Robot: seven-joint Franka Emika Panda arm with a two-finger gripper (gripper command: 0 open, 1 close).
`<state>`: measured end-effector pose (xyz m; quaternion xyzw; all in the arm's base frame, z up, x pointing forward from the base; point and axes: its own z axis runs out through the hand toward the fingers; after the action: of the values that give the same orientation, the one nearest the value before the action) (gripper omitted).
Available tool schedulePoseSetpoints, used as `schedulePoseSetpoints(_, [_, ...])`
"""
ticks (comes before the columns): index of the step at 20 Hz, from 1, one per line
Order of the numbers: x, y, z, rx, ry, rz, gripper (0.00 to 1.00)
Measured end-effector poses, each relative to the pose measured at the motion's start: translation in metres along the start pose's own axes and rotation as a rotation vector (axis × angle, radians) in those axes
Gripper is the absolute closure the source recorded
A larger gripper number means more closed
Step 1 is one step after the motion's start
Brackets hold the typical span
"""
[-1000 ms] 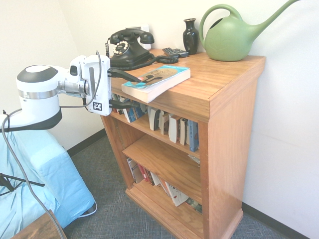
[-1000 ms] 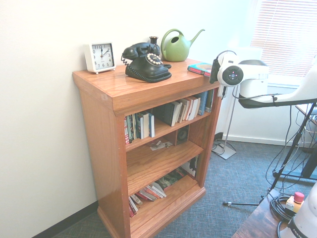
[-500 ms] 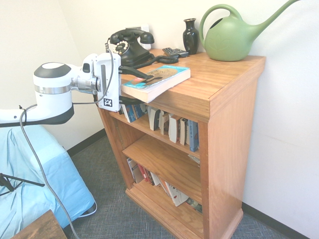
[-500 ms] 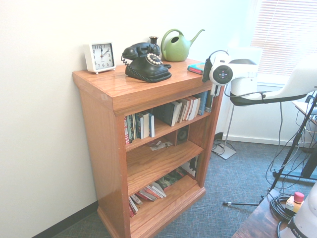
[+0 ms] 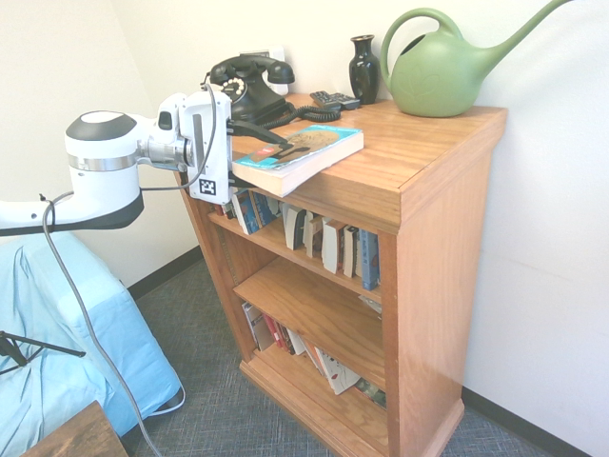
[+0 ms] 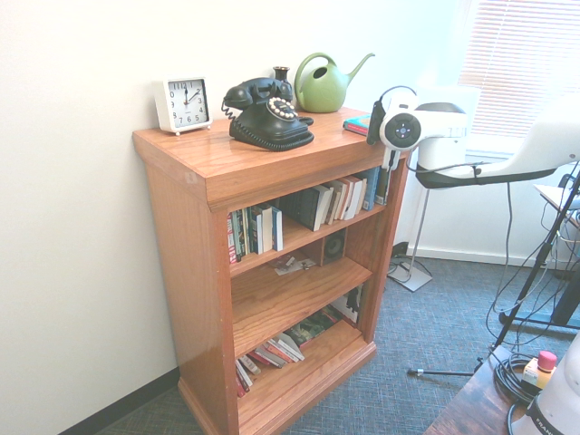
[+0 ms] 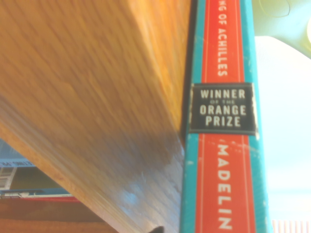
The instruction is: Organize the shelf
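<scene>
At the front corner of the orange-brown oak shelf [image 5: 419,143], my gripper [image 5: 271,164] straddles the overhanging teal-and-red paperback book [image 5: 300,152], jaws apart above and below its spine edge.

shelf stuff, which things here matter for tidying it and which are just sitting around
Part of the job:
- shelf
- book lying flat, jutting past the top's front edge
- gripper, one finger above and one below that book
- standing books on the upper tier

Just sitting there:
- telephone
- vase
- watering can
- clock
</scene>
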<state>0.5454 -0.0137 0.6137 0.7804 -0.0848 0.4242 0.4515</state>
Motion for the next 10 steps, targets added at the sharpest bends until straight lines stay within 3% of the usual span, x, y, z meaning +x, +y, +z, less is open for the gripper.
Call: schedulePoseSetpoints(10, [-0.0005, -0.0014, -0.0006, 0.002, -0.009, 0.004, 1.0])
